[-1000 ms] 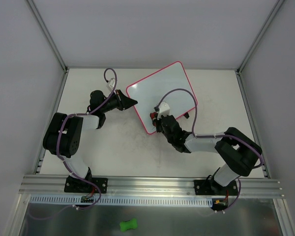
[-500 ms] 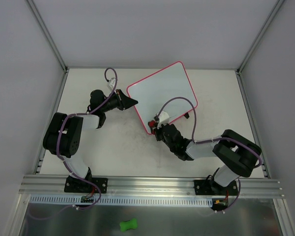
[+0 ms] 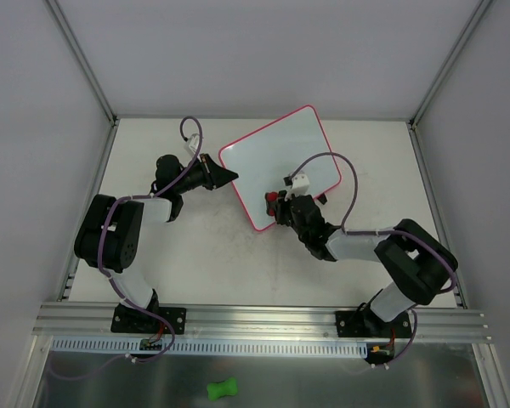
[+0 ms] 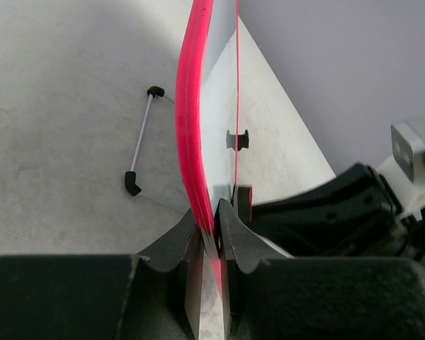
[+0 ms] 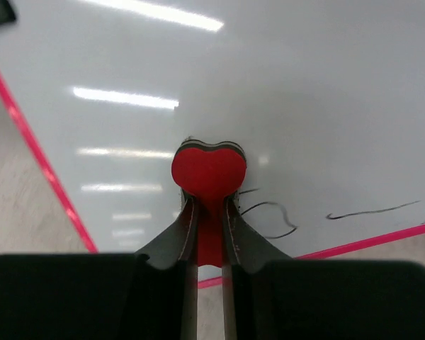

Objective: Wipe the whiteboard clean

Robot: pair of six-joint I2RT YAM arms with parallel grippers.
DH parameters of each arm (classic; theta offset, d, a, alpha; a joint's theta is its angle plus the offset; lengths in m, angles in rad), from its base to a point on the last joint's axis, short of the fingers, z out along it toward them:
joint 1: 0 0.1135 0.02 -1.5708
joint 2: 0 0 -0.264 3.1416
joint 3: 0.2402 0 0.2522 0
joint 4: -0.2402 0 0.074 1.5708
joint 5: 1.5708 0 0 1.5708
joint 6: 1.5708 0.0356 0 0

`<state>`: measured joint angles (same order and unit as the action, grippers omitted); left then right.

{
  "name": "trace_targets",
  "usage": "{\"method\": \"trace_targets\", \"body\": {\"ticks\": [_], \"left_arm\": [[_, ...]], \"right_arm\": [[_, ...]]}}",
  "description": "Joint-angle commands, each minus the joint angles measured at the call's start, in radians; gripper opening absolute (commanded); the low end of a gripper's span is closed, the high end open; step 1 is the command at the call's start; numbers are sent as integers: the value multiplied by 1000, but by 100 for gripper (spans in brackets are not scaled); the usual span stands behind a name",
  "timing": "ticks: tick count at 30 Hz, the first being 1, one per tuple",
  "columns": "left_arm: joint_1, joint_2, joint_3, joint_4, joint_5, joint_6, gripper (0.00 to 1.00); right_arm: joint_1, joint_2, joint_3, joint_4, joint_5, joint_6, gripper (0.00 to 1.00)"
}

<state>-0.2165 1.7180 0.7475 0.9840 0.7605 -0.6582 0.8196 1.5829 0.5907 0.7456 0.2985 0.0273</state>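
The white, pink-framed whiteboard (image 3: 280, 161) sits skewed on the pale worktop (image 3: 195, 255), its left corner pinched by the left gripper (image 4: 217, 228). The right gripper (image 5: 209, 212) clamps a small red eraser (image 5: 209, 170) beside dark scribbles (image 5: 269, 219). Hard wiping could tug the frame free.

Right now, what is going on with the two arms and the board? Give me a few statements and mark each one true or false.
1. The left gripper pinches the whiteboard by its pink frame. True.
2. The right gripper is empty. False: it holds a red eraser against the board.
3. The board is wiped clean. False: dark scribbles show beside the eraser.
4. A green bone-shaped thing lies apart from both grippers. True.
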Motion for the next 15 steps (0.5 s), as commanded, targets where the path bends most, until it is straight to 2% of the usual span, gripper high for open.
{"method": "trace_targets", "body": {"ticks": [1,9,11,15], "left_arm": [[-21,-6,19,-4,46,49,0],[-21,-11,18,-7,46,51,0],[-23,-11,19,-7,48,49,0],[-21,-11,18,-7,48,48,0]], "right_arm": [[-103,8,38,-97,30,112,0],[-237,-18,66,-262,39,201,0],[-240,-32,61,-259,21,183,0],[-234,-44,17,-134,-42,114,0]]}}
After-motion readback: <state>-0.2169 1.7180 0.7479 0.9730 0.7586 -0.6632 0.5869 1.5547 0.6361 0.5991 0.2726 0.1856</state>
